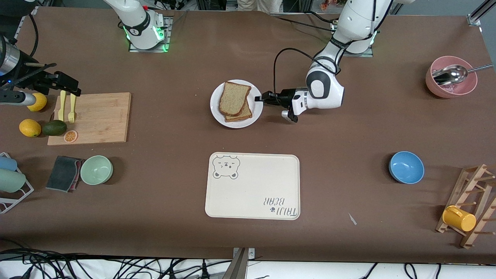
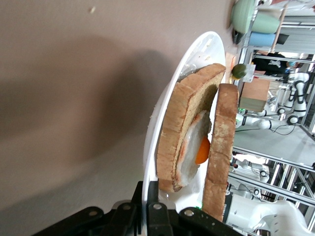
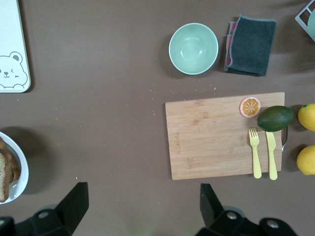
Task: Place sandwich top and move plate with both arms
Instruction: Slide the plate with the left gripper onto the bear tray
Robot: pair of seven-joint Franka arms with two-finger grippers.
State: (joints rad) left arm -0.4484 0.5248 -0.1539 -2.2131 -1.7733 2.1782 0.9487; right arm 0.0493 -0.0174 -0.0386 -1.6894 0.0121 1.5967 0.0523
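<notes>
Pinching the plate (image 1: 217, 112) rim, left gripper (image 1: 259, 98) fingers (image 2: 153, 216) are clamped; right gripper (image 3: 142, 209) fingers spread wide, empty.

Brown surface (image 3: 113, 128), seen from above.
- Right gripper (image 3: 142, 206): two black fingers (image 3: 74, 204) spread wide, empty, over bare surface.
- Wooden cutting board (image 3: 211, 140): carries an orange slice (image 3: 250, 106), yellow fork (image 3: 255, 152) and yellow knife (image 3: 271, 155); an avocado (image 3: 275, 118) overlaps its edge.
- Two lemons (image 3: 306, 116) just beside the board.
- Green bowl (image 3: 193, 48), with a dark folded cloth (image 3: 250, 45) beside it.
- White plate (image 3: 19, 172) holding bread (image 3: 6, 169), partly cut off.
- Bear tray (image 3: 12, 49), corner only.
</notes>
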